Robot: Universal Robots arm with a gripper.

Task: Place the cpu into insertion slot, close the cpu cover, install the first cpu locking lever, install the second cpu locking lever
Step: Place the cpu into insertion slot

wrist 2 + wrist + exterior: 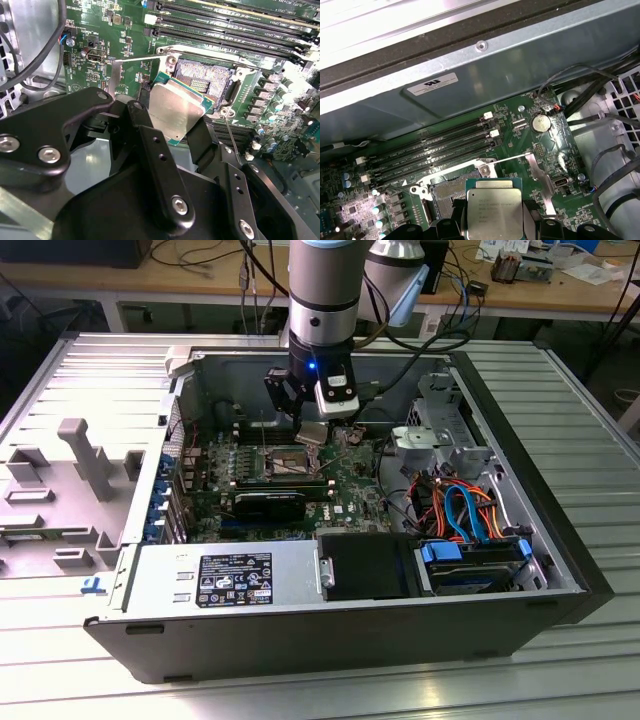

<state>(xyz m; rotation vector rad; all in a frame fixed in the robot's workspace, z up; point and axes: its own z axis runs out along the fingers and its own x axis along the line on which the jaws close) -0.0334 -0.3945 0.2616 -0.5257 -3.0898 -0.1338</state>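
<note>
In the exterior view, the uncovered insertion slot [283,462] lies on the green board just left of and below the cpu [311,434], which the pincer [310,429] holds clenched by its edges, close above the slot and not yet seated.

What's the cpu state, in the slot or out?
Out. The end effector holds the cpu above the insertion slot, whose contact field lies bare.
</note>
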